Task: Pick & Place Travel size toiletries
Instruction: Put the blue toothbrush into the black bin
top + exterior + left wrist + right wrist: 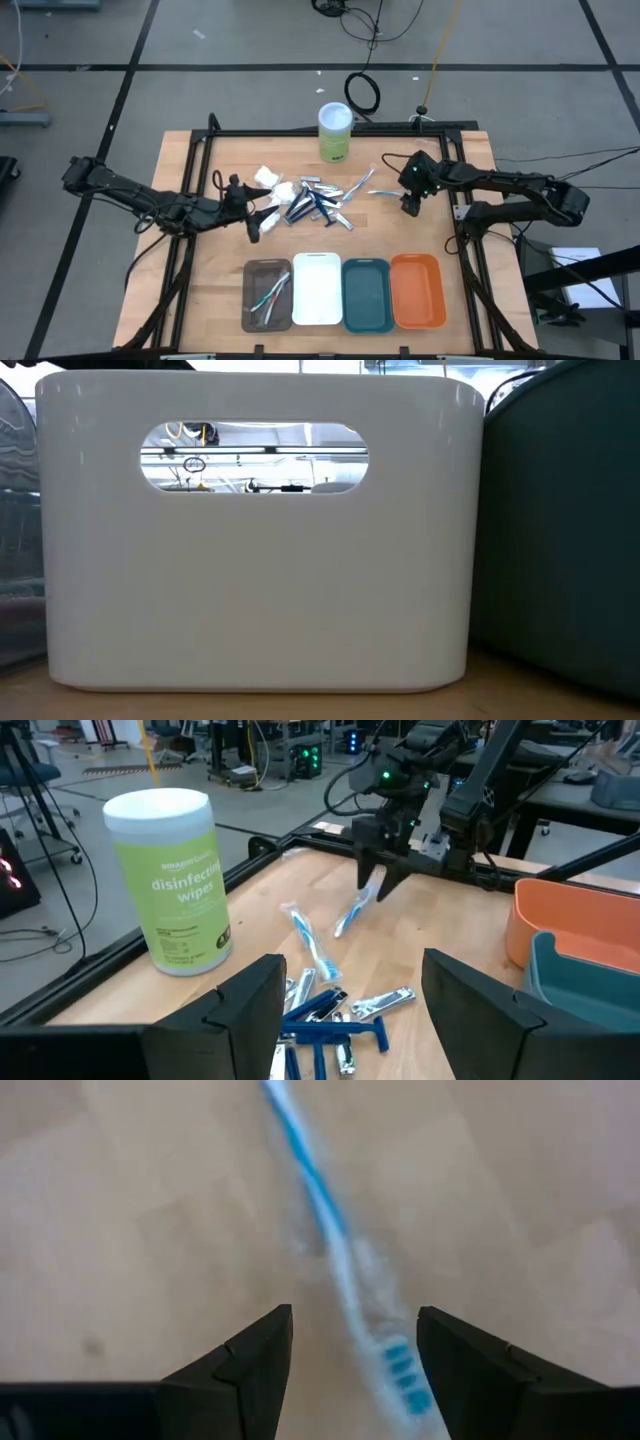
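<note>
The toiletries lie in a pile at mid-table (pixel 315 200): white wads (pixel 270 182), dark blue razors (pixel 335 1032), silver metal tools (pixel 385 1003) and a clear-and-blue toothbrush (pixel 308 942). Another toothbrush (pixel 335 1245) lies apart, toward the right edge. My right gripper (pixel 410 198) hangs over it, pointing down and open, one finger on each side of the brush near its head (pixel 405 1375); I see no touch. My left gripper (pixel 252 218) is open at the pile's left end, beside a white wad (pixel 268 220), its fingers (pixel 250 1005) level and aimed across the pile.
A green-and-white wipes canister (pixel 335 130) stands behind the pile. Four trays line the near edge: brown (pixel 250 300) with toothbrushes in it, white (pixel 317 290), teal (pixel 367 293), orange (pixel 417 290). In the low view the white tray's wall (pixel 250 580) fills the picture.
</note>
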`<state>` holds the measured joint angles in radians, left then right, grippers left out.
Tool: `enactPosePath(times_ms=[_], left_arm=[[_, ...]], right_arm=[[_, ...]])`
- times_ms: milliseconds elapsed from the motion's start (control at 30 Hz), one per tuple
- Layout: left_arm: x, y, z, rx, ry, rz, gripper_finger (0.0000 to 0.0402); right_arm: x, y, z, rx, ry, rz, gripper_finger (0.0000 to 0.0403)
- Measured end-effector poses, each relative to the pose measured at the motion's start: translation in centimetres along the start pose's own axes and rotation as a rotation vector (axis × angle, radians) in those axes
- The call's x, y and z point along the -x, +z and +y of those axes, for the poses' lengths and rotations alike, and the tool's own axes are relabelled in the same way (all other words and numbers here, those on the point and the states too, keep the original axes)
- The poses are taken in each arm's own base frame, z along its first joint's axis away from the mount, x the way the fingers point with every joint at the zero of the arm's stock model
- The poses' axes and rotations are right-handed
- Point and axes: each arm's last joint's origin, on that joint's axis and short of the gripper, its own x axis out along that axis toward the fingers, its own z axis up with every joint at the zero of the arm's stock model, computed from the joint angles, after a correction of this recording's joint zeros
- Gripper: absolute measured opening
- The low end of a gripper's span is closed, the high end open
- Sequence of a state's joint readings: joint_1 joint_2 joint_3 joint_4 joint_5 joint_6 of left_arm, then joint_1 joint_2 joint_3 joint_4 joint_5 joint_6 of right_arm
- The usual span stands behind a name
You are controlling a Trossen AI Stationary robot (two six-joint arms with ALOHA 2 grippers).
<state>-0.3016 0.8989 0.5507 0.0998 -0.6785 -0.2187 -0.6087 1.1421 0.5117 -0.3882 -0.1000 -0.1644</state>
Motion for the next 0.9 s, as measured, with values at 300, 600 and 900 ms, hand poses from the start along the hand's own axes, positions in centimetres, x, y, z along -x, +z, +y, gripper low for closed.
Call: enactPosePath(times_ms=[300, 600, 900], left_arm=[[0.0, -0.2, 0.0, 0.016, 0.004, 0.017, 0.0232], [0.0, -0.2, 0.0, 0.016, 0.004, 0.018, 0.0232], [0.0, -0.3, 0.1, 0.012, 0.006, 0.024, 0.0232]], right_arm=[[-1.4, -0.1, 0.6, 0.133, -0.035, 0.077, 0.0203], [-2.4, -0.4, 0.7, 0.125, -0.012, 0.147, 0.0144], [-2.1, -0.4, 0.8, 0.127, -0.001, 0.130, 0.0014]])
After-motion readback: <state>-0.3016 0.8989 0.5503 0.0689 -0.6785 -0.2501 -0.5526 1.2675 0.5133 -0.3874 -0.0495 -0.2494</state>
